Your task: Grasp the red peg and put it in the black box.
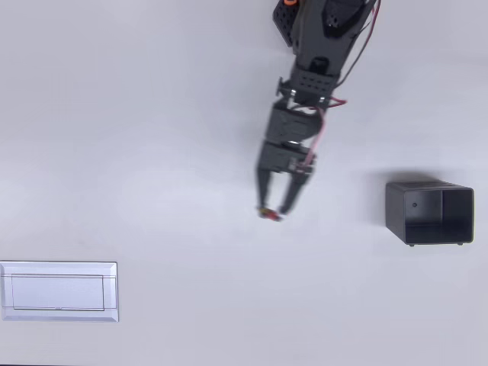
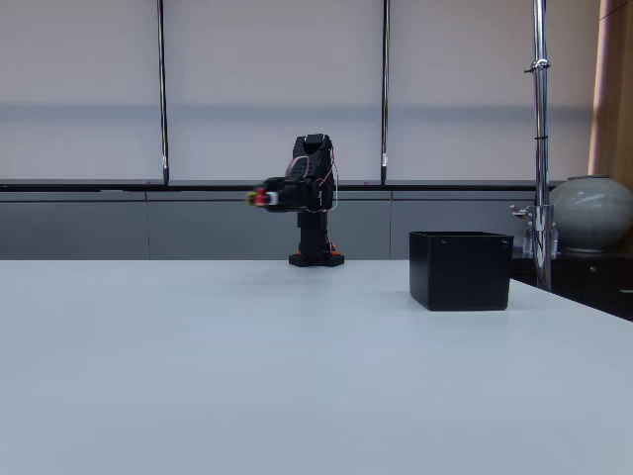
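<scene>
The red peg (image 1: 269, 215) is a tiny red piece held at the tips of my gripper (image 1: 272, 210), which is shut on it. In the fixed view the gripper (image 2: 263, 198) is raised well above the table, stretched out level to the left of the arm's base, with the red peg (image 2: 260, 199) at its tip. The black box (image 1: 429, 213) stands on the table to the right of the gripper in the overhead view, its dark inside showing. In the fixed view the black box (image 2: 460, 269) sits right of the arm and nearer the camera.
A flat white rectangular tray (image 1: 59, 291) lies at the lower left of the overhead view. The arm's base (image 2: 316, 259) stands at the table's far edge. A metal pole (image 2: 540, 139) and a round jar (image 2: 591, 213) stand beyond the table's right side.
</scene>
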Action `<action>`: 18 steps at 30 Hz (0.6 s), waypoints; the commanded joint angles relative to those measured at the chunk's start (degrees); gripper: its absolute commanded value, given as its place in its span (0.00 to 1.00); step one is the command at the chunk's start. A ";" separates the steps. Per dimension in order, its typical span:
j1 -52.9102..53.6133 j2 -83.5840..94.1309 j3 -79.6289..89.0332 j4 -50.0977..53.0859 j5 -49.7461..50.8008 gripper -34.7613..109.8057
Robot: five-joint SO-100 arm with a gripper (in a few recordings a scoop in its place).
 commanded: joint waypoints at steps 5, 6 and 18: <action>-14.85 7.21 8.44 -6.77 0.97 0.24; -16.26 9.32 9.58 -8.09 1.23 0.24; -28.56 27.69 20.83 -17.14 2.11 0.24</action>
